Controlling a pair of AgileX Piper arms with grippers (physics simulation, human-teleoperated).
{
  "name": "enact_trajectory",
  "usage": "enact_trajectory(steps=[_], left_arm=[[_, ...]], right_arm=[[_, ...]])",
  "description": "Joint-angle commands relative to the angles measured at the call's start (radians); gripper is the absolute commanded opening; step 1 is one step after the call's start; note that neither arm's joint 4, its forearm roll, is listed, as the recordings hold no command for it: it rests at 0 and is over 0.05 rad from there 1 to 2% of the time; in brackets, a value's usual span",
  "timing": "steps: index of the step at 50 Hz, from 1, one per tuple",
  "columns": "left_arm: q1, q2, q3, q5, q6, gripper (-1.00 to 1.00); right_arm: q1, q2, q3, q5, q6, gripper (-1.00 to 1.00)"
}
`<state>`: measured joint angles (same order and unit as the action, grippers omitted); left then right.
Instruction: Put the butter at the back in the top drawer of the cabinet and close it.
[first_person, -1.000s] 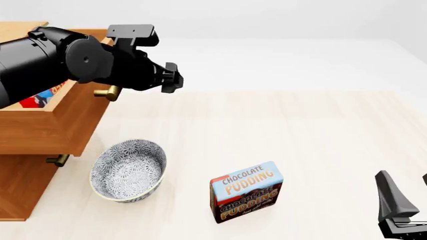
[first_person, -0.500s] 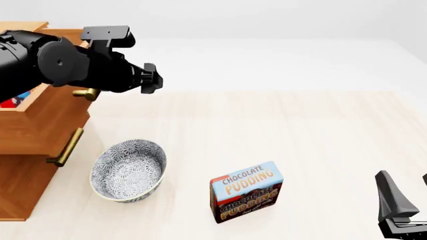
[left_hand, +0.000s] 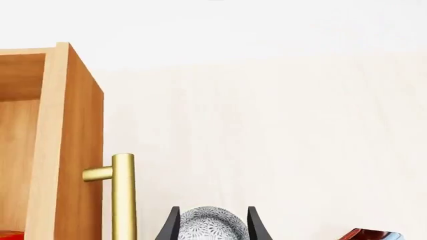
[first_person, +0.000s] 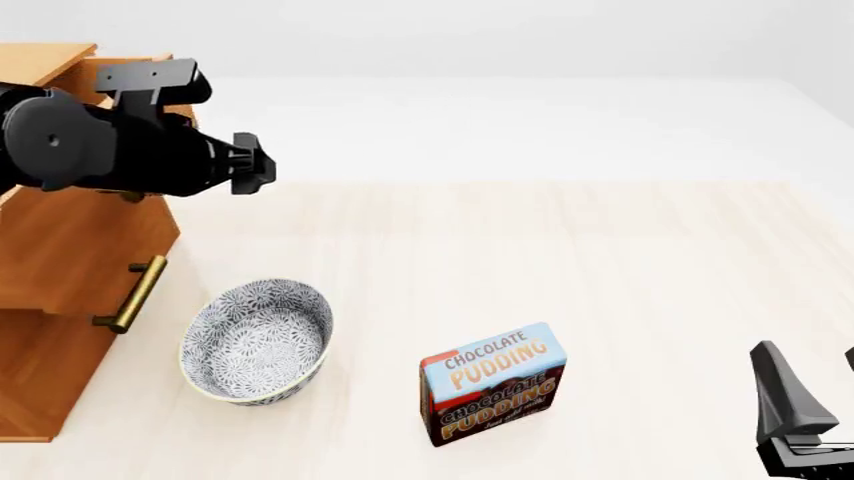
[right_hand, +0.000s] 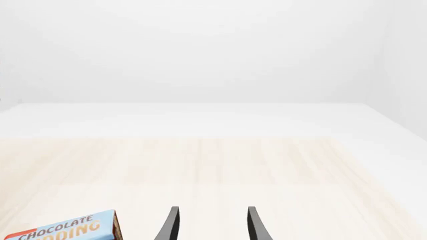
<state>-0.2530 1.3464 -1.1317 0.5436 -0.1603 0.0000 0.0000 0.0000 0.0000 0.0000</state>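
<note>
The cabinet (first_person: 40, 380) stands at the table's left edge. Its top drawer (first_person: 94, 250) sticks out a short way. My left arm (first_person: 120, 150) is against the drawer's front and covers its handle in the front view. In the left wrist view the brass handle (left_hand: 123, 195) is beside my left gripper (left_hand: 212, 227), which is open and holds nothing. Of the butter only a thin red strip (left_hand: 10, 234) shows inside the drawer; the front view hides it. My right gripper (first_person: 817, 400) rests open and empty at the near right.
A patterned bowl (first_person: 256, 340) sits just in front of the cabinet, below the left gripper. The Chocolate Pudding box (first_person: 493, 382) stands upright near the front middle. The lower drawer's brass handle (first_person: 130, 295) shows under the top drawer.
My left arm has moved left and pushed the top drawer most of the way in. The butter seen in the open drawer earlier is now hidden in the front view. The right arm has not moved.
</note>
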Motion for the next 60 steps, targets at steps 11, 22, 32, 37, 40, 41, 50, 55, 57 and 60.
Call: enact_trajectory(steps=[11,22,32,37,40,41,50,55,57,60], left_arm=[[0.095,-0.076,0.072,-0.009,-0.008,1.00],[0.123,-0.116,0.067,0.008,-0.014,1.00],[0.158,-0.150,0.074,0.013,-0.016,1.00],[0.173,-0.165,0.077,0.018,-0.018,1.00],[0.186,-0.172,0.082,0.019,-0.018,1.00],[0.188,-0.173,0.083,0.018,-0.018,1.00],[0.212,-0.181,0.094,0.013,-0.021,1.00],[0.222,-0.188,0.103,0.005,-0.019,1.00],[0.238,-0.203,0.107,0.004,-0.002,1.00],[0.253,-0.210,0.114,0.001,0.011,1.00]], right_arm=[[0.000,0.000,0.000,0.000,0.000,1.00],[0.000,0.000,0.000,0.000,0.000,1.00],[0.000,0.000,0.000,0.000,0.000,1.00],[0.000,0.000,0.000,0.000,0.000,1.00],[0.000,0.000,0.000,0.000,0.000,1.00],[0.000,0.000,0.000,0.000,0.000,1.00],[0.000,0.000,0.000,0.000,0.000,1.00],[0.000,0.000,0.000,0.000,0.000,1.00],[0.000,0.000,0.000,0.000,0.000,1.00],[0.000,0.000,0.000,0.000,0.000,1.00]])
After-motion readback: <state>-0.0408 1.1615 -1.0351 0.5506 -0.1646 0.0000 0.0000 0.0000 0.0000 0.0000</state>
